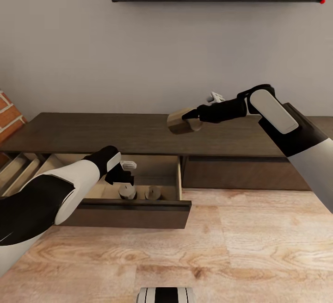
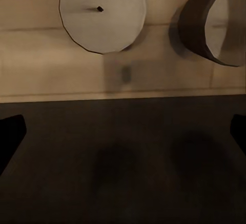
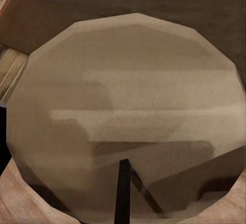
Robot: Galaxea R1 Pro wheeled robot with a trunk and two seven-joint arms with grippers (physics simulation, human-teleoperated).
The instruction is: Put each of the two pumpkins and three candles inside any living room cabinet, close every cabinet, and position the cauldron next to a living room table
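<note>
The right gripper [image 1: 187,117] is clamped on 1 candle [image 1: 181,122], held tilted above the cabinet [image 1: 92,132] top, at about 1 o'clock from the open drawer [image 1: 134,210]. The left gripper [image 1: 121,179] hangs with fingers spread and empty over 2 candles standing side by side in that drawer, one [image 2: 102,11] beside the other [image 2: 218,24], near its front panel

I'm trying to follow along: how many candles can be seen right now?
3. Two candles stand side by side in the open drawer, one below the left claw, one beside it. The third is in the right claw, above the cabinet top.
</note>
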